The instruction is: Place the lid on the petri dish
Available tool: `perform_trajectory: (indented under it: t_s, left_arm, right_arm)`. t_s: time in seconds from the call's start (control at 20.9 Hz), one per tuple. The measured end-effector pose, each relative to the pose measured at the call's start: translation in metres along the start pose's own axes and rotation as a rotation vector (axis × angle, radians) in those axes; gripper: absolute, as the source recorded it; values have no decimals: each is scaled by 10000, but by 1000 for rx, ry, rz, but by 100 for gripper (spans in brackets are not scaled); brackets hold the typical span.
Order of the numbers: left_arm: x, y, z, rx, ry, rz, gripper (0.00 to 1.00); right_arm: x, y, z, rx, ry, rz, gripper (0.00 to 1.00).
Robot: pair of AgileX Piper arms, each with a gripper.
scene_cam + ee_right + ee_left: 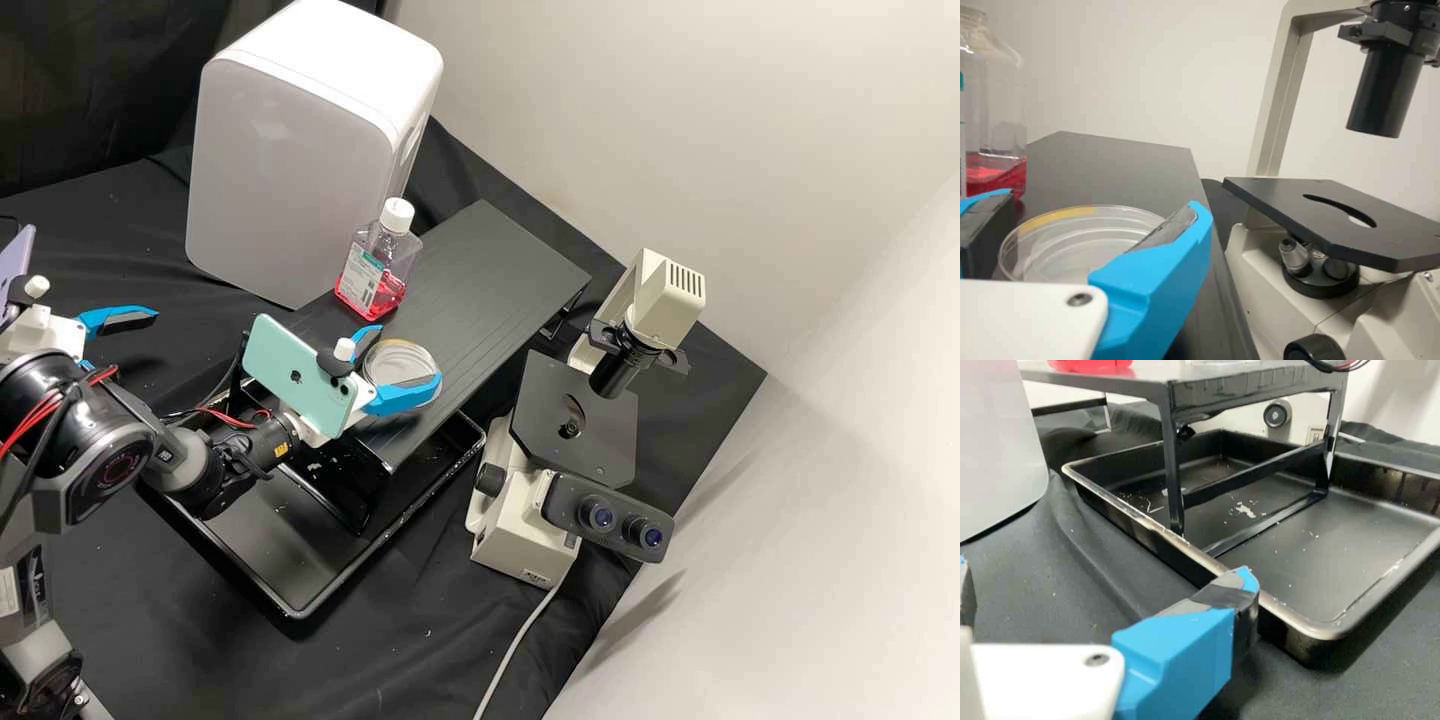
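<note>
High view first: the right arm comes in from the left, forearm nearly level, wrist stretched out over the near end of the raised shelf [490, 280]. The right gripper [392, 368] is closed on the dish [1065, 244], one blue finger on each side of the rim. The dish sits flat on the shelf top at its near end, with the lid [402, 360] on it as far as I can tell (two clear rims show one inside the other, with a yellow strip across the top). A flask [378, 262] of red liquid stands upright farther along the shelf, near the dish but apart from it, just in front of a white box [300, 150].

From the right wrist view, the gripper points level across the shelf toward the microscope [1335, 247], which stands beside the shelf's long side.

At the left edge of the high view the left arm holds its wrist low over the black cloth [1050, 585]. The left gripper [1099, 577] has its fingers spread wide and holds nothing. It points at the near corner of the tray [1320, 626], one fingertip just short of the rim. The shelf's legs stand inside that tray.
</note>
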Motion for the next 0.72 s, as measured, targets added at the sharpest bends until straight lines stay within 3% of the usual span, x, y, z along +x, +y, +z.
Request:
perform_trajectory:
  t_s: [0.29, 0.72]
  left_arm:
    - [0, 0, 0, 0, 0, 0, 100]
    - [0, 0, 0, 0, 0, 0, 100]
  right_arm:
    - [-3, 10, 3, -23, -8, 5, 0]
    - [41, -7, -6, -12, -17, 6, 0]
